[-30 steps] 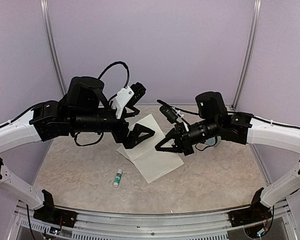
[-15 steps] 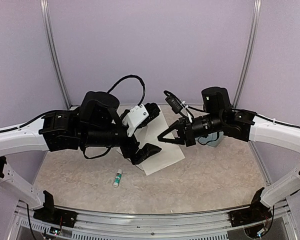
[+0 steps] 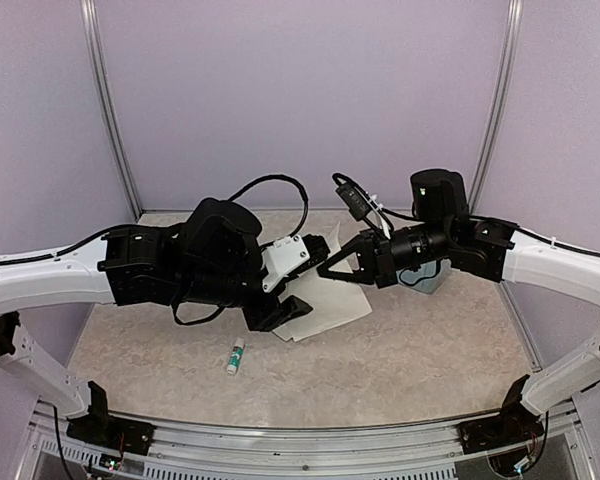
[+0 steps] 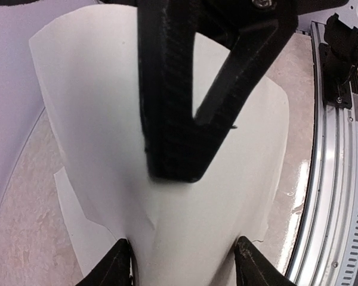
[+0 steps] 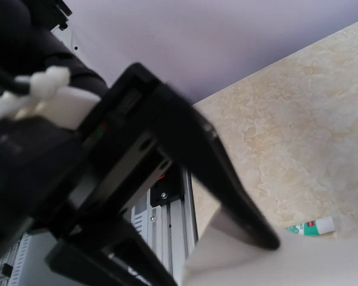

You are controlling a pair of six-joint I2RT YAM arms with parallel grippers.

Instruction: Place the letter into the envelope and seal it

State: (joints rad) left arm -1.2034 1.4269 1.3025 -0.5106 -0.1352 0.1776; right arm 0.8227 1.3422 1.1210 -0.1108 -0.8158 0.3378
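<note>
The off-white letter (image 3: 332, 306) is lifted off the table at its far edge and bows upward. My right gripper (image 3: 326, 272) is shut on that raised edge; the left wrist view shows its black fingers (image 4: 173, 119) lying against the sheet (image 4: 95, 107). My left gripper (image 3: 305, 282) straddles the near part of the letter. Its fingertips (image 4: 122, 265) press both sides of the bulging paper, still well apart. The right wrist view has a corner of the letter (image 5: 274, 265) under the left gripper's finger (image 5: 227, 190). The teal envelope (image 3: 428, 279) lies behind the right arm, mostly hidden.
A white-and-green glue stick (image 3: 236, 355) lies on the marbled table (image 3: 430, 350) in front of the left arm, and shows in the right wrist view (image 5: 310, 226). Aluminium frame rails (image 3: 300, 440) run along the near edge. Purple walls enclose the back and sides.
The right gripper has risen and drawn back, lifting the letter's far edge off the table. The left arm has swung right onto the letter and its jaws have narrowed round the paper.
</note>
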